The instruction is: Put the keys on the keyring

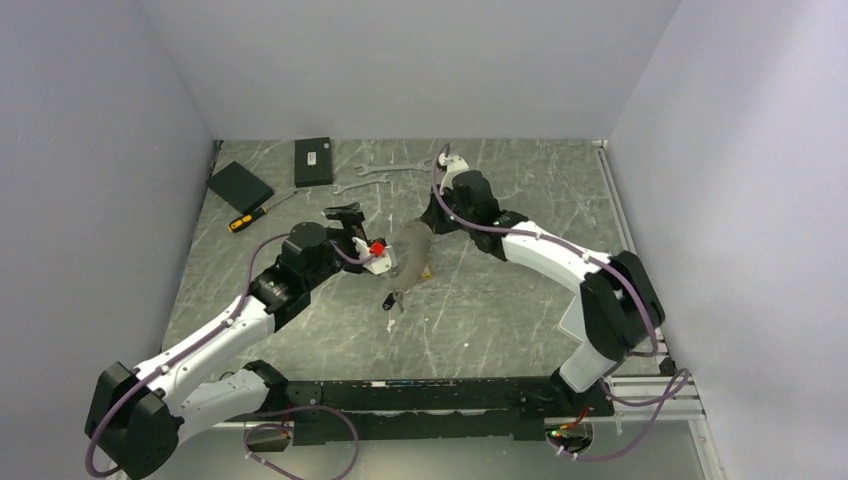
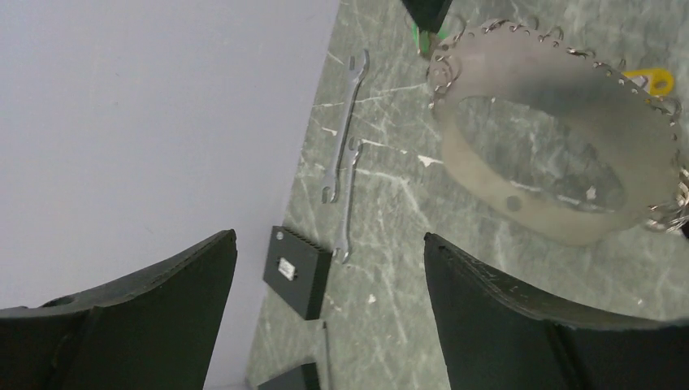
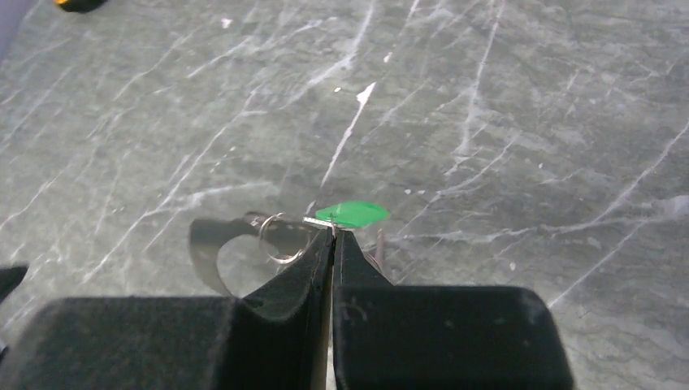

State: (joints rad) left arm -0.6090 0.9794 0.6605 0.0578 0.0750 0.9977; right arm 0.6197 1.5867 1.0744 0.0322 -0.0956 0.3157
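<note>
Fingers of my right gripper [image 3: 331, 237] are pressed together, pinching a bright green plastic tag [image 3: 351, 214] at their tips, above the grey marbled worktop [image 3: 487, 122]. My left gripper [image 2: 329, 237] gapes wide, holding nothing; the big grey band-shaped keyring [image 2: 528, 207] lies just beyond it.

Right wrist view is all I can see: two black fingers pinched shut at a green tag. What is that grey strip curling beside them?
Observer: It is part of a big grey ring, edged with small metal loops. The left wrist view shows it whole.
Visitor: Is the other arm holding it?
Observer: No. The left gripper is open, and the ring lies beyond its fingers.
Visitor: Anything else on the table?
Observer: Two wrenches lie side by side near the wall.
</note>
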